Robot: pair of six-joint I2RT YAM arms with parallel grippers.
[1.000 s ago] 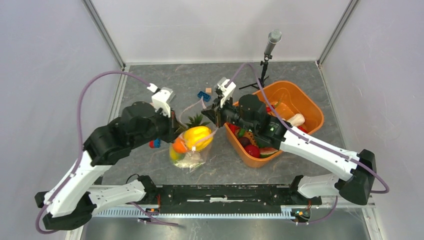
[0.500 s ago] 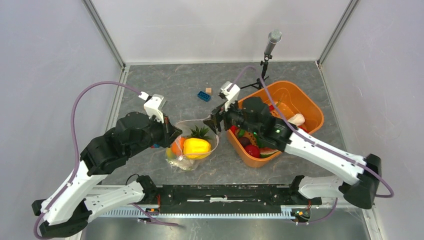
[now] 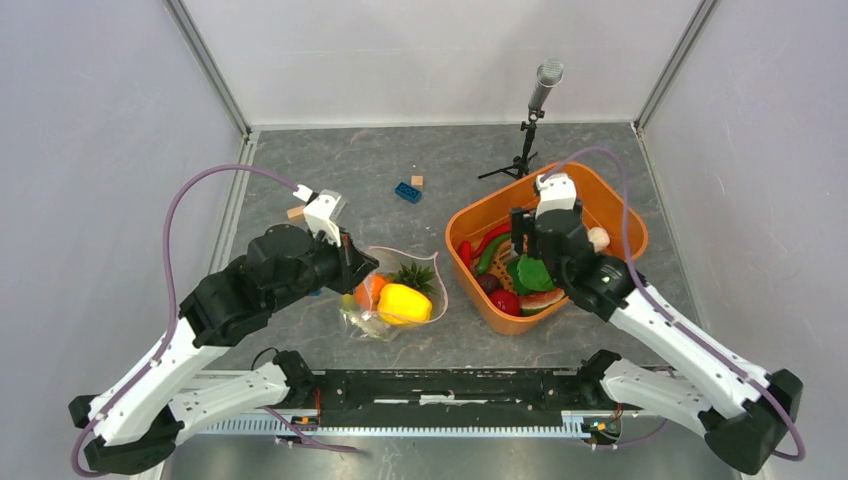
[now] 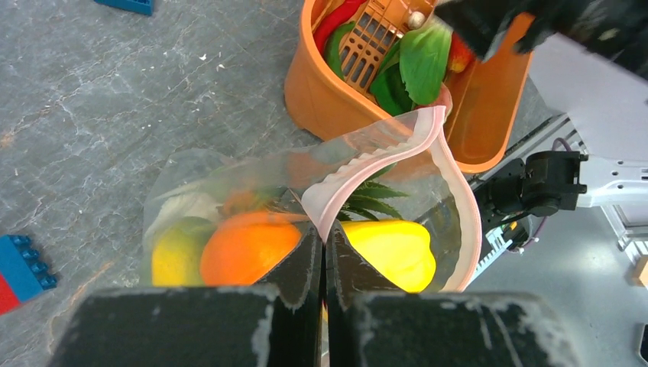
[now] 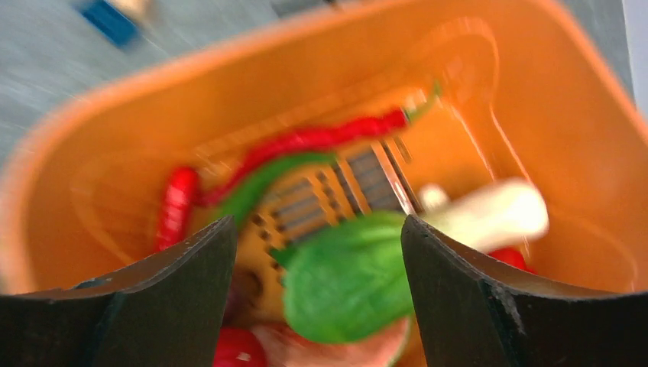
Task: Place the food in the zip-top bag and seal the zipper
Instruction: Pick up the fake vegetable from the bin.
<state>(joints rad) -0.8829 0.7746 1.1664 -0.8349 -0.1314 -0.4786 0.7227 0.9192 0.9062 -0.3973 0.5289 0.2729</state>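
The clear zip-top bag point(image 3: 443, 285) hangs from my left gripper with its mouth gaping, and the pink zipper point(image 4: 458, 183) curls round the opening. Inside it are a yellow pepper point(image 3: 404, 303), an orange point(image 3: 370, 291) and a pineapple's leaves point(image 3: 412, 274). My left gripper point(image 3: 355, 272) is shut on the near part of the zipper strip point(image 4: 322, 252). My right gripper point(image 3: 528, 245) hangs open over the orange basket point(image 3: 620, 215), with a green leaf point(image 5: 348, 279) below the gap between its jaws and nothing held. A red chilli point(image 5: 306, 141) and a white piece point(image 5: 497, 214) also lie in the basket.
A microphone on a tripod point(image 3: 540, 90) stands behind the basket. A blue brick point(image 3: 407, 192) and a tan block point(image 3: 417, 181) lie at the back middle, another tan block point(image 3: 296, 212) by my left wrist. A blue and red brick point(image 4: 19, 264) sits left of the bag.
My right gripper let go of the bag's rim, opened and swung right over the basket. The left gripper lowered the bag a little, and its mouth now sags open.
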